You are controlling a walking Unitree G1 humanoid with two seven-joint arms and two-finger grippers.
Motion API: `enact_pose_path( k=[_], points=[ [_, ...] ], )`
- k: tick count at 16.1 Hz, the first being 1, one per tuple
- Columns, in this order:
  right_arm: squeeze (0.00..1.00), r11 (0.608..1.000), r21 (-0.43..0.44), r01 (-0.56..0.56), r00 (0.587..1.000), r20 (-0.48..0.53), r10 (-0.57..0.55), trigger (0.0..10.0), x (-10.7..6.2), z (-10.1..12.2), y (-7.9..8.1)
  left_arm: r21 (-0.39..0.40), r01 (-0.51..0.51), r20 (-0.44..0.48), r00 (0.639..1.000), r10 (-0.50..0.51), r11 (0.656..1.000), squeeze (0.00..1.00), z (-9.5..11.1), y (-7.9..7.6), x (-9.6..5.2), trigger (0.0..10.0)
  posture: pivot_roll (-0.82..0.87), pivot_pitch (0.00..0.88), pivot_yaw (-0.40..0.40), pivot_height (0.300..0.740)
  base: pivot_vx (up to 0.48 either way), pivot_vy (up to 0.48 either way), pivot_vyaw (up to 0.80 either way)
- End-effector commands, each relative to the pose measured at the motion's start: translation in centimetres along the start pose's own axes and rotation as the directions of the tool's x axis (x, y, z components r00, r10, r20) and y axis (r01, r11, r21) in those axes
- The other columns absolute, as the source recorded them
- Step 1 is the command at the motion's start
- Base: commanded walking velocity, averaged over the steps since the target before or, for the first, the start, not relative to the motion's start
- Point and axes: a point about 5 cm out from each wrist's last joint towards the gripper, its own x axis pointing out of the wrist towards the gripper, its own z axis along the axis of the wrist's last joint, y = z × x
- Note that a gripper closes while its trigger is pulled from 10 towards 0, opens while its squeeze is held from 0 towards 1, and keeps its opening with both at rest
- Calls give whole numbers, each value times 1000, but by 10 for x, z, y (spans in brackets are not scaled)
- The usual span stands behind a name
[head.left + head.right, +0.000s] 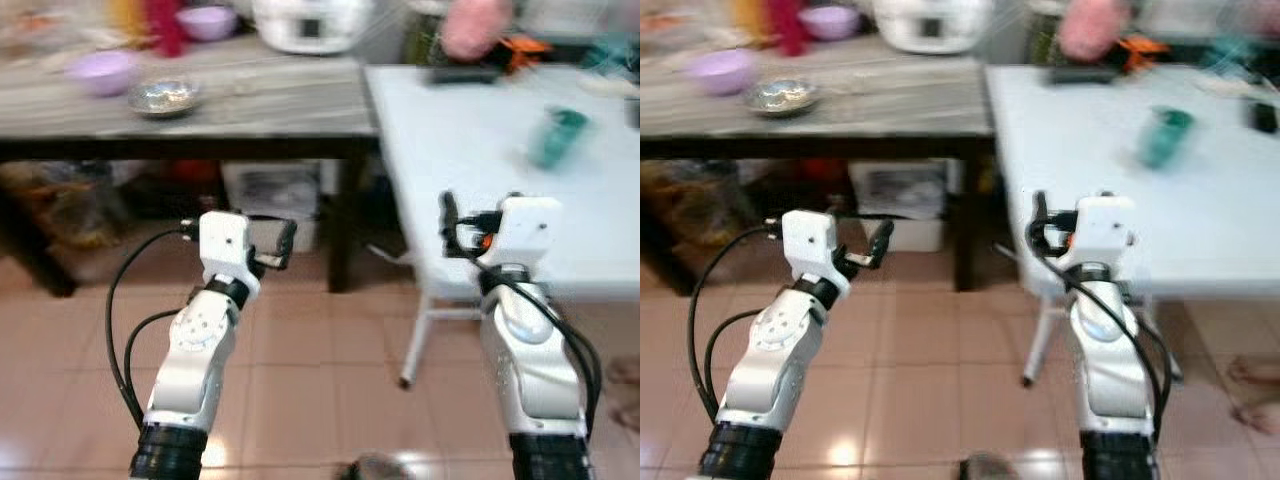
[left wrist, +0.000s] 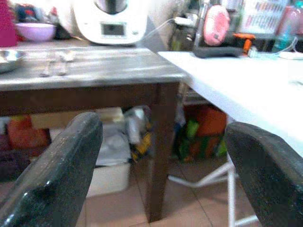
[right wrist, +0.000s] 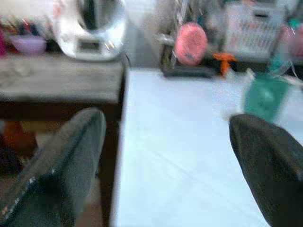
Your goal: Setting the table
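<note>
A dark wooden table [image 1: 250, 100] on the left carries a metal bowl [image 1: 163, 96], a purple bowl [image 1: 103, 72] and a second purple bowl [image 1: 206, 20] further back. Some cutlery [image 2: 57, 64] lies on it too. To the right stands a white table [image 1: 470, 150] with a green cup [image 1: 556, 136] on it. My left gripper [image 1: 275, 245] hovers open over the floor, in front of the wooden table and a little higher than its top. My right gripper [image 1: 450, 225] is open and empty at the white table's near left edge. Both wrist views show the fingers [image 2: 57, 175] [image 3: 66, 161] spread wide.
A white kitchen appliance [image 1: 310, 22] stands at the back of the wooden table. A pink fan [image 1: 475, 25] sits at the white table's far end. Boxes and bags [image 1: 272, 190] are stored beneath the wooden table. Tiled floor [image 1: 320, 380] lies in front.
</note>
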Motion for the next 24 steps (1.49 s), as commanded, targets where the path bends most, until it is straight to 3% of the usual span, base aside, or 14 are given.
enact_pose_path(
  k=[1, 15, 24],
  points=[
    [0, 1000, -6, -11, 999, 31, 12, 10000, 3, 9, 1, 2, -6, 11, 1000, 6, 1000, 0, 4, 1, 1, 10000, -239, 116, 37, 740, 0, -480, 0],
    [0, 1000, -8, -3, 999, 34, 4, 10000, 2, 9, 2, 9, 2, 7, 1000, -2, 1000, 0, 3, -1, 1, 10000, -236, 121, 43, 740, 0, -467, 0],
    [0, 1000, -8, -2, 999, 39, 2, 10000, 4, 9, 2, -30, 55, 38, 998, -54, 998, 0, 6, 2, -1, 10000, -233, 116, 44, 740, 0, 0, 0]
  ],
)
